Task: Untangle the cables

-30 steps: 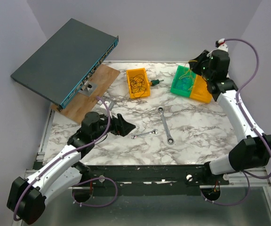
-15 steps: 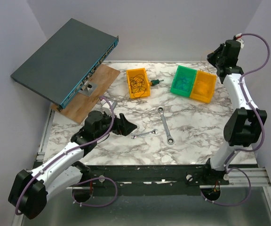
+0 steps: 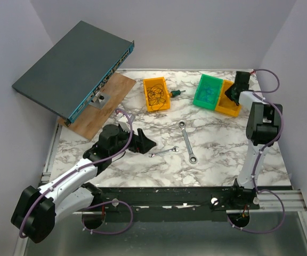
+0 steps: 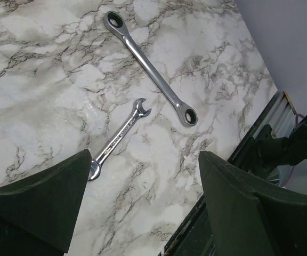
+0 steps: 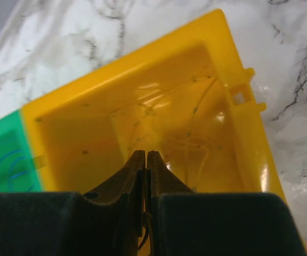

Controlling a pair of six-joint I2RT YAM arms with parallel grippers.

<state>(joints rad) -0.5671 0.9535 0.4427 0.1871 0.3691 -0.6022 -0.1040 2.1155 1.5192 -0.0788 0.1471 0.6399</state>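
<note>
Right wrist, closed right end effector point(image 5: 145, 156), cables point(image 5: 191, 128) just ahead

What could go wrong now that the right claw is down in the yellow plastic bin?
The thin yellow wires barely show against the yellow plastic bin, and the right gripper, nearly shut, already holds one. A snagged wire might tip the light bin, or shove the green plastic bin beside it.

Robotics lab test cell, plain pale walls point(image 3: 196, 32) around a marble-pattern table point(image 3: 223, 144), left arm point(image 3: 73, 178) and right arm point(image 3: 260, 128) bolted to a metal rail point(image 3: 169, 193), orange parts bin point(image 3: 160, 109), long wrench point(image 3: 187, 141), network switch point(image 3: 71, 66) on a wooden board point(image 3: 111, 98).
</note>
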